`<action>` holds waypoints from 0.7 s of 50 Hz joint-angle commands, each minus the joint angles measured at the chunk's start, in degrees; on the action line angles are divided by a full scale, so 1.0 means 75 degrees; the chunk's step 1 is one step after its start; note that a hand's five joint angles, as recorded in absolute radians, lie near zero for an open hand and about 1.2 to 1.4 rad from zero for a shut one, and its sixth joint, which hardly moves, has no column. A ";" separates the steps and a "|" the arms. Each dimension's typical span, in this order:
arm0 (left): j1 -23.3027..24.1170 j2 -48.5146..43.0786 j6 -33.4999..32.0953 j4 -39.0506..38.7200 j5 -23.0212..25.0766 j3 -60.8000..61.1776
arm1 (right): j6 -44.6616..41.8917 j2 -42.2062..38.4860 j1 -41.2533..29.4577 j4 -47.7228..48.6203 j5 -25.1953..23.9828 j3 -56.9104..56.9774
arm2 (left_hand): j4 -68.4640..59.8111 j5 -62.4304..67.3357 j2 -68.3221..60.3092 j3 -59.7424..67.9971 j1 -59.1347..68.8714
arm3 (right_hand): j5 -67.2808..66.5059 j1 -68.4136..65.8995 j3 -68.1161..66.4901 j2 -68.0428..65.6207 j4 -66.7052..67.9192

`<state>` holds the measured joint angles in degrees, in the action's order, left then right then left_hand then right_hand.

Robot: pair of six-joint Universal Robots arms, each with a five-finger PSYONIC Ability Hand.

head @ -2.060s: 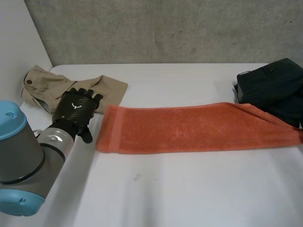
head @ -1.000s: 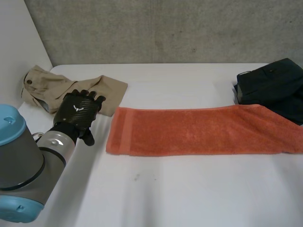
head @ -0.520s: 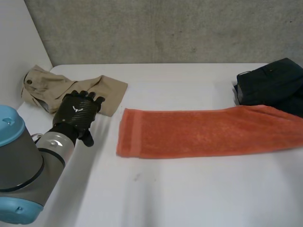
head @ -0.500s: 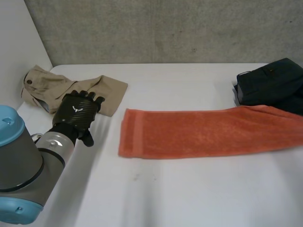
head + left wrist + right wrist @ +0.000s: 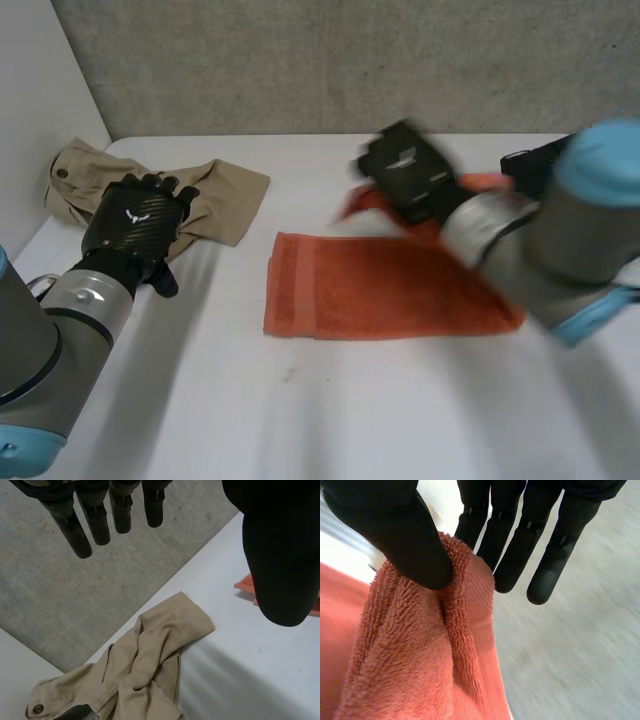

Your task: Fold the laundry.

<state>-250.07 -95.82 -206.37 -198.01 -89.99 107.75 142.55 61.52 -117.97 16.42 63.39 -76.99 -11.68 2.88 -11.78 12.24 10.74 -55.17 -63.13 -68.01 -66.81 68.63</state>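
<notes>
**Right robot hand holds the towel's raised end above its flat half**

The orange towel (image 5: 380, 295) lies in the middle of the worktop (image 5: 350, 420), its long axis running across between the two arms. Its free short end is flat and points towards the left arm. The other end is lifted off the surface in the right robot hand (image 5: 405, 170). In the right wrist view the thumb presses a ridge of the terry cloth against the straight fingers (image 5: 512, 555), so this hand is clamped on the towel's end.

The fold likely turns on one relation. The held end sits above the towel's far long edge, roughly midway along, and the flat short end lies further on towards the left arm. The right hand is plainly the nearer one.

The left robot hand (image 5: 135, 215) hovers well apart from that free end, fingers straight and spread, holding nothing. It is over the edge of a khaki garment (image 5: 225, 190). A dark garment (image 5: 530, 165) lies behind the right arm.
</notes>
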 commanded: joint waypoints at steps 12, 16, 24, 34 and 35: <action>0.0166 -0.0126 0.0023 -0.0106 0.0011 -0.0503 | 0.0409 -0.0812 -0.1556 0.0377 0.1564 -0.0162 | 0.0224 -0.0385 0.0237 -0.0299 -0.0099 | 0.7356 0.7084 0.7735 0.7575 -0.7817; 0.0784 -0.0605 0.0116 -0.0223 0.0011 -0.1088 | 0.1018 -0.0097 -0.1160 0.0133 0.2128 -0.0467 | 0.0224 -0.0385 0.0237 -0.0299 -0.0099 | 0.7356 0.7084 0.7735 0.7575 -0.7817; 0.2250 -0.1951 0.0491 -0.0235 -0.0001 -0.2294 | 0.1466 0.0375 0.0119 -0.1661 0.2258 -0.1183 | 0.0224 -0.0385 0.0237 -0.0299 -0.0099 | 0.7356 0.7084 0.7735 0.7575 -0.7817; 0.2932 -0.4355 0.0750 -0.0142 -0.0130 -0.4030 | 0.0892 0.0375 0.1315 -0.0925 0.2141 -0.2483 | 0.0196 -0.0356 0.0209 -0.0271 -0.0071 | 0.5732 0.5459 0.6111 0.5951 -0.6192; 0.2920 -0.4496 0.0715 -0.0142 -0.0164 -0.4159 | 0.0810 0.0375 0.1338 -0.0819 0.2141 -0.2554 | 0.0174 -0.0334 0.0186 -0.0248 -0.0048 | 0.5597 0.5324 0.5976 0.5816 -0.6058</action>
<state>-228.64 -121.69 -200.40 -199.58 -90.56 82.60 152.01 64.72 -110.88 4.68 79.87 -92.15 -11.68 2.88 -11.78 12.26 10.74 -6.40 -15.48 -15.97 -15.73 15.99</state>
